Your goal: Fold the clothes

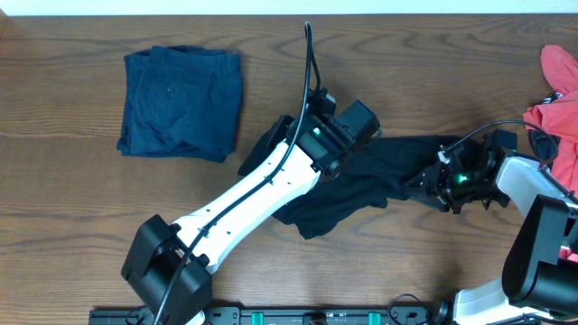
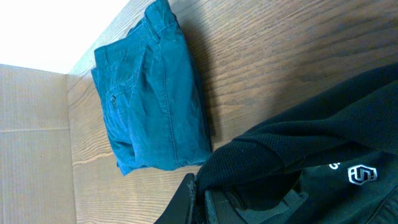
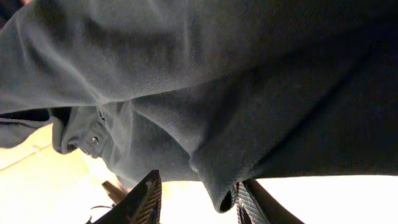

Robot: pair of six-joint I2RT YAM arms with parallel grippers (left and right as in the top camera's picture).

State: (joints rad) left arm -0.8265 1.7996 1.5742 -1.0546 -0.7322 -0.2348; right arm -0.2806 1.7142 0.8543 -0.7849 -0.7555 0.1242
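Left wrist view alone shows a small white round logo on the black garment — no word legible. The garment is held partly up off the table near folded blue shorts. The left gripper is clamped shut on it; the right gripper stands half-open around a fold.

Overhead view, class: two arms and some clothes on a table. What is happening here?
Two robot arms are working on a crumpled black garment in the middle of the table. The left pincer is shut on a bunch of it. The right pincer stands open around a fold at its right end. Navy shorts lie folded at upper left, and coral-red pieces sit at the right edge.
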